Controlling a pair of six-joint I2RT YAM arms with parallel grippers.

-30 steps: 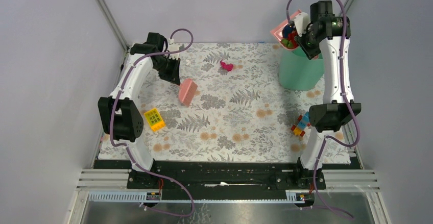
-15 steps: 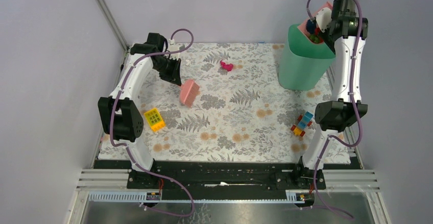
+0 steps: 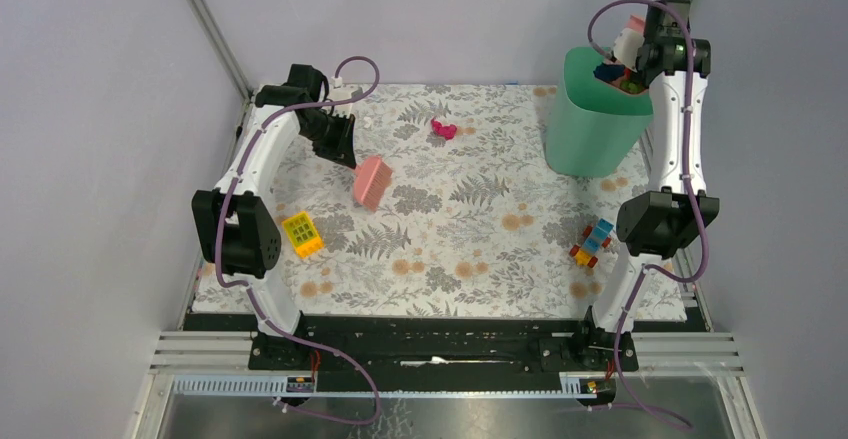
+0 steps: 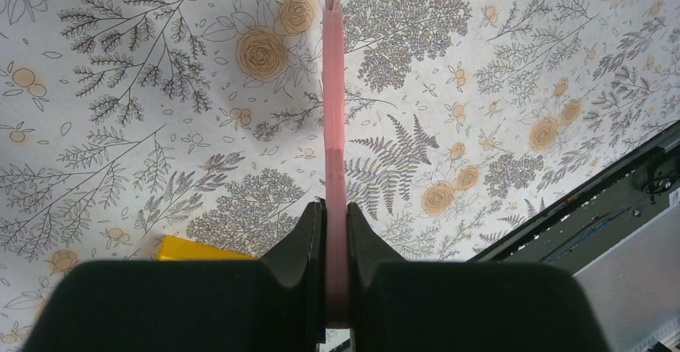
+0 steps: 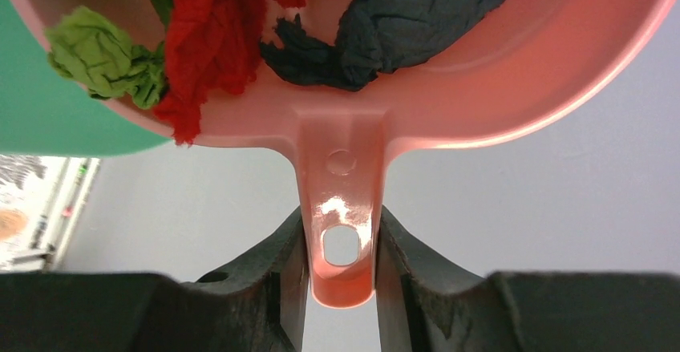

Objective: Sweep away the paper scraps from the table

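Two pink sweeping tools held, one per arm; one magenta scrap (image 3: pixel 443 129) lying on the table (image 3: pixel 460 259).

Item one: the handle of the pink dustpan (image 5: pixel 513 63) is pinched between the fingers of the right gripper (image 5: pixel 341 244), and the pan is held at the rim of the green bin (image 3: pixel 590 129) in the far right corner. Paper scraps (image 5: pixel 216 23) are carried in the pan as red, dark blue and green wads. Item two: a pink brush (image 4: pixel 333 87), seen edge-on, is clamped by the left gripper (image 4: pixel 335 220) over the far left of the table. The magenta scrap is placed far centre, well apart from brush and bin. A yellow brick (image 3: pixel 302 234) is logged near the left arm and a toy-brick vehicle (image 3: pixel 592 242) beside the right arm.
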